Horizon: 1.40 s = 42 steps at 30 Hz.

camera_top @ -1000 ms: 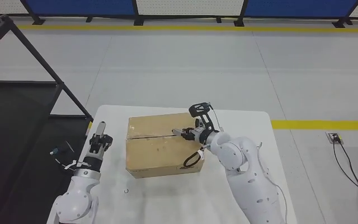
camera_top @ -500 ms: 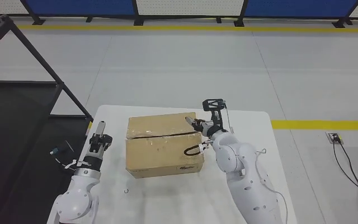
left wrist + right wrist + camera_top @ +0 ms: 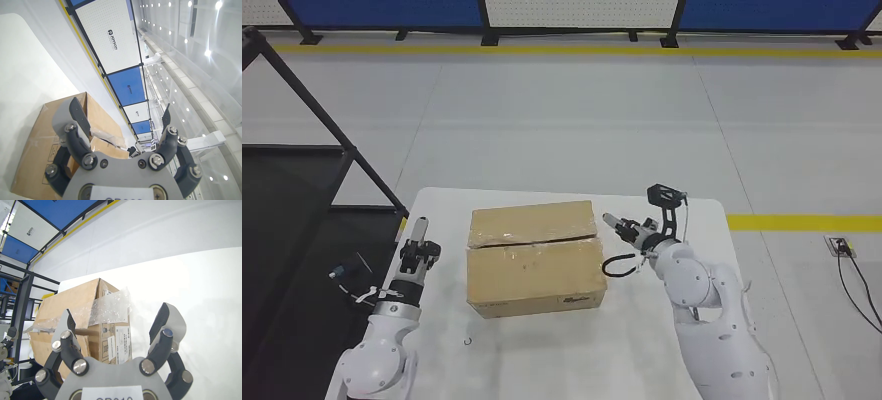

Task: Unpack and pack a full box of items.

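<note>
small dark curved piece (image 3: 470, 345): is lying on the table (image 3: 542, 355) in front of the box, nearer the robot than anything else there, and is well apart from both grippers.
left gripper (image 3: 121, 108): is hovering near the table's left edge, to the left of the box and apart from it. Its fingers are standing spread wide and are gripping nothing.
box (image 3: 532, 262): is sitting closed in the middle of the table. It is brown cardboard, with its long side running left to right and its two top flaps meeting along a seam.
clear tape (image 3: 109, 306): is running along that seam. It is wrinkled, and a loose end is sticking out past the box's right end.
white label (image 3: 122, 338): is sticking to the box's right end face, below the tape.
right gripper (image 3: 115, 311): is hanging just beside the box's right end, near its far corner, and is not touching the cardboard. Its fingers are released and nothing is lying between them.
black frame (image 3: 337, 165): is standing off the table's left side, over a dark floor mat (image 3: 282, 230).
yellow floor line (image 3: 542, 48): is running across the pale floor beyond the table.
blue and white panels (image 3: 382, 12): are standing in a row behind that line, farthest off.
</note>
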Each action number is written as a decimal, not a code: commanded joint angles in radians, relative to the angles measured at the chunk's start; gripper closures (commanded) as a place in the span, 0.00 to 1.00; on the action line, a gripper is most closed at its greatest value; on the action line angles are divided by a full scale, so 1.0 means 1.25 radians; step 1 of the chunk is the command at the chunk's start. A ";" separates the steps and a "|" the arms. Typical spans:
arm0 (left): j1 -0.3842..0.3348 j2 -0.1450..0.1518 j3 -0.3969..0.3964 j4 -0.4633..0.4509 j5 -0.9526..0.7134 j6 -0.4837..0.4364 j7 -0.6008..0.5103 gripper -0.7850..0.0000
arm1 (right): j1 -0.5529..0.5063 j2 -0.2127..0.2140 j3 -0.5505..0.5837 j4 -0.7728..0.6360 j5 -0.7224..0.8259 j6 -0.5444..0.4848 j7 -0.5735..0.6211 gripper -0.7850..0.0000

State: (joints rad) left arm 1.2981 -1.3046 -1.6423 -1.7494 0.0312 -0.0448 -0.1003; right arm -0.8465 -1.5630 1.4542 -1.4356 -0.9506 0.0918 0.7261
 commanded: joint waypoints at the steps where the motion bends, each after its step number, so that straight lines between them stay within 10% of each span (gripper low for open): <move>1: 0.004 0.000 0.000 0.002 0.000 -0.005 0.003 0.00 | 0.013 0.002 0.012 0.035 0.045 -0.033 0.009 0.00; 3: 0.009 0.000 -0.003 0.003 -0.004 -0.010 0.007 0.00 | 0.030 0.005 0.018 0.075 0.085 -0.067 0.017 0.58; 7: 0.021 0.000 -0.015 0.000 -0.015 -0.023 0.014 0.00 | 0.068 0.009 0.027 0.150 0.131 -0.105 0.013 1.00; 42: 0.098 0.007 -0.034 0.034 -0.031 -0.091 -0.043 0.00 | 0.098 0.012 -0.147 0.023 0.261 -0.148 -0.048 1.00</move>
State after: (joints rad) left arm 1.4185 -1.2961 -1.6842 -1.7076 -0.0061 -0.1563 -0.1522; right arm -0.7274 -1.5475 1.2809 -1.4004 -0.6217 -0.0976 0.6699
